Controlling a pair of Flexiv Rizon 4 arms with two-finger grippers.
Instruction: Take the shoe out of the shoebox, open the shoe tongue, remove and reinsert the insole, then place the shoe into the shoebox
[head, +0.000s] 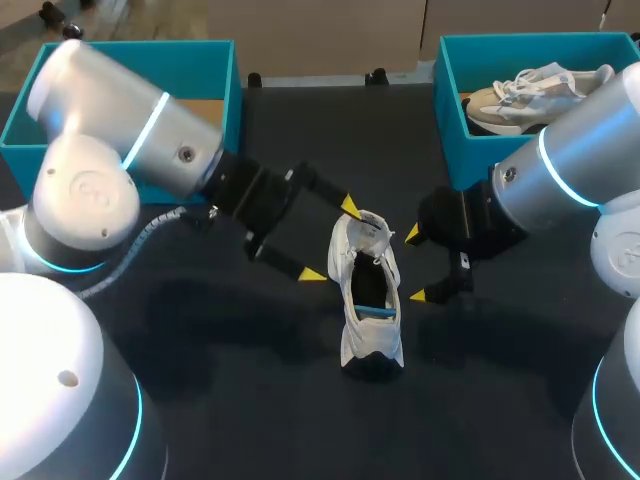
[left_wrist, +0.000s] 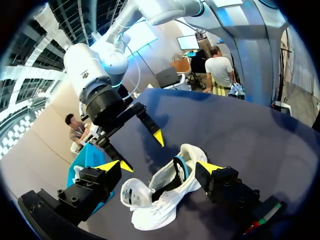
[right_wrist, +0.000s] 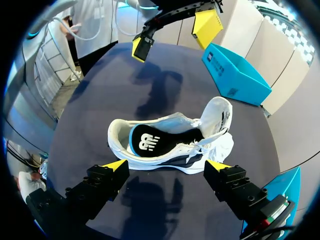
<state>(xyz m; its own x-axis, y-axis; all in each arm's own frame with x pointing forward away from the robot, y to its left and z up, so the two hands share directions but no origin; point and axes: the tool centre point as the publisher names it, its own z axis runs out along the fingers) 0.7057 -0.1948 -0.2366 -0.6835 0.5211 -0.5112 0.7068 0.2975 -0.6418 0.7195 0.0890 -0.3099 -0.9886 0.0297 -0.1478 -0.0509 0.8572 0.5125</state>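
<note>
A white shoe (head: 367, 295) sits mid-frame on the dark counter (head: 250, 385), flanked by the left claw (head: 331, 240) and right claw (head: 415, 265), both wide and holding nothing.

A dark, matte table (head: 230, 400) lies under the left gripper (head: 330, 240) and the right gripper (head: 415, 265), with soft shadows on it below each. Beyond the right gripper, at the table's far corner on that side, stands an open-topped teal box (head: 452, 130). A pale beige and white sneaker (head: 530, 95) lies inside it, laces loose on top. From the left wrist, this box shows just past one finger of the left gripper, which mostly hides it.
</note>
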